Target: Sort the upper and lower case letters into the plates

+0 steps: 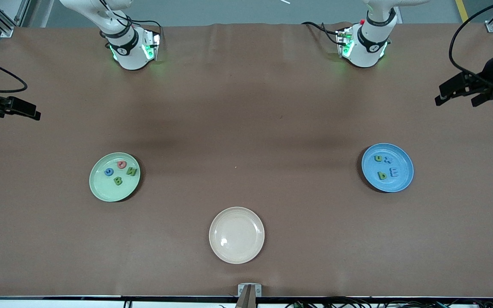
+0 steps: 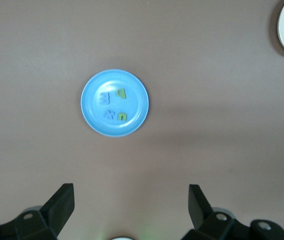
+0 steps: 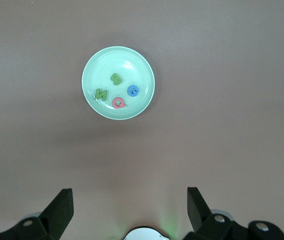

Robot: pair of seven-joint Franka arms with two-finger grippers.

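Pale green plate (image 1: 96, 188) toward right arm's end of table, flat on brown table cover (image 1: 246, 107). Holds four letters: green B (image 1: 118, 181), green N (image 1: 132, 172), blue G (image 1: 108, 172), red Q (image 1: 121, 164); all apart from each other, none overhanging rim. Blue plate (image 1: 402, 184) toward left arm's end of table, well apart from green one. Holds green b (image 1: 382, 175), green u (image 1: 378, 158), pale blue E (image 1: 394, 172) and a small blue letter (image 1: 387, 160), not legible. Cream-white plate (image 1: 236, 252) between the two and nearer to front camera; nothing seen in it. Left gripper (image 2: 130, 200) up over cover, fingers spread, nothing between them. Right gripper (image 3: 129, 202) likewise spread and empty, up over cover.
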